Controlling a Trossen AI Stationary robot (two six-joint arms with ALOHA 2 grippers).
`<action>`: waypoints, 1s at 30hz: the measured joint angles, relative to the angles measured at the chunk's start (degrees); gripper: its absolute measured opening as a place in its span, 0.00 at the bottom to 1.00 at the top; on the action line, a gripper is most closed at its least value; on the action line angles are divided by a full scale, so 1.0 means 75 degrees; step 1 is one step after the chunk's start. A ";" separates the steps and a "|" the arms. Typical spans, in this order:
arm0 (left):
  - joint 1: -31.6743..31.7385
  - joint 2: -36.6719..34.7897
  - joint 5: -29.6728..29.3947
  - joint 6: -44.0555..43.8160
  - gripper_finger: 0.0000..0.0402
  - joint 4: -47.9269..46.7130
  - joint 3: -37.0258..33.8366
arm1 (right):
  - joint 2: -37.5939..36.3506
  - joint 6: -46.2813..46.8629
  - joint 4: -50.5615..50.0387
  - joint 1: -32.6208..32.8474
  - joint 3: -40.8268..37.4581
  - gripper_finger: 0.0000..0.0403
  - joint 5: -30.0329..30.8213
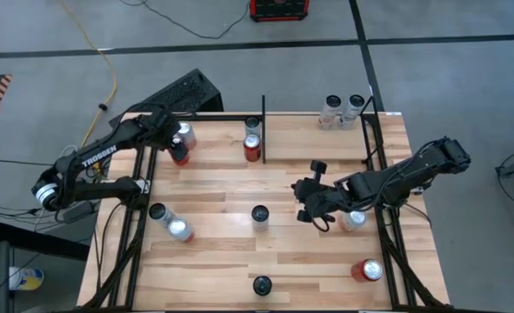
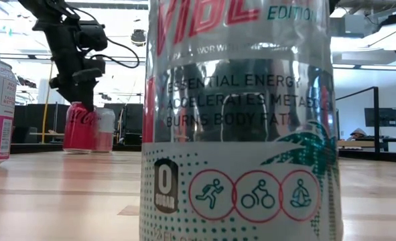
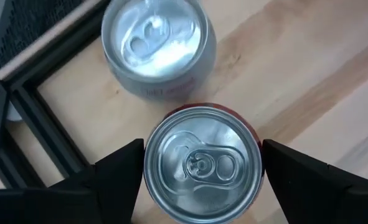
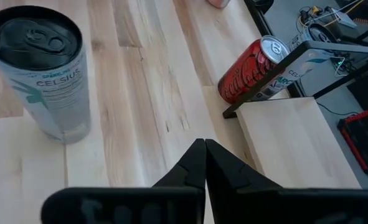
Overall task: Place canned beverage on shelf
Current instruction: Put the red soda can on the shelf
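Note:
A red cola can [image 3: 202, 165] stands upright on the wooden table [image 1: 222, 187] at its far left, right next to a silver can [image 3: 154, 43]. My left gripper [image 1: 178, 149] hangs over the red can with one finger on each side, shut on it. It also shows in the low view [image 2: 77, 99] above the can [image 2: 78, 128]. My right gripper [image 4: 204, 152] is shut and empty, above the planks right of the middle [image 1: 302, 207], near a black-topped Celsius can [image 4: 43, 68]. My left gripper has the red can's upper wall [image 3: 258, 140] between its two fingers [image 3: 118, 180], one on each opposite side. The fingers come from above, pointing down. The can stands upright with its base on the planks [image 2: 78, 151]. Its rim hides the pads.
The black divider bar [image 1: 263, 130] has a red can [image 1: 252, 149] and a dark-topped can [image 1: 252, 126] beside it. Several more cans stand about: two at the far right [image 1: 342, 109], one under my right arm [image 1: 354, 219], one filling the low view [image 2: 238, 120].

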 joint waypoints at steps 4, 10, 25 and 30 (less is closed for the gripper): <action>-0.0007 -0.0014 0.0055 0.0105 0.67 -0.0585 0.0307 | 0.0000 -0.0009 -0.0003 -0.0026 0.0000 0.07 0.0000; -0.0313 -0.0209 0.0464 0.0027 0.65 -0.1391 0.0743 | 0.0000 -0.0012 -0.0006 -0.0026 0.0000 0.07 0.0000; -0.2085 -0.0375 0.0981 -0.0796 0.65 -0.0346 0.1118 | -0.0002 -0.0012 0.0015 -0.0026 0.0003 0.07 0.0000; -0.2769 -0.0286 0.1004 -0.1102 0.65 -0.0140 0.1781 | -0.0003 -0.0015 0.0015 -0.0057 0.0003 0.07 0.0030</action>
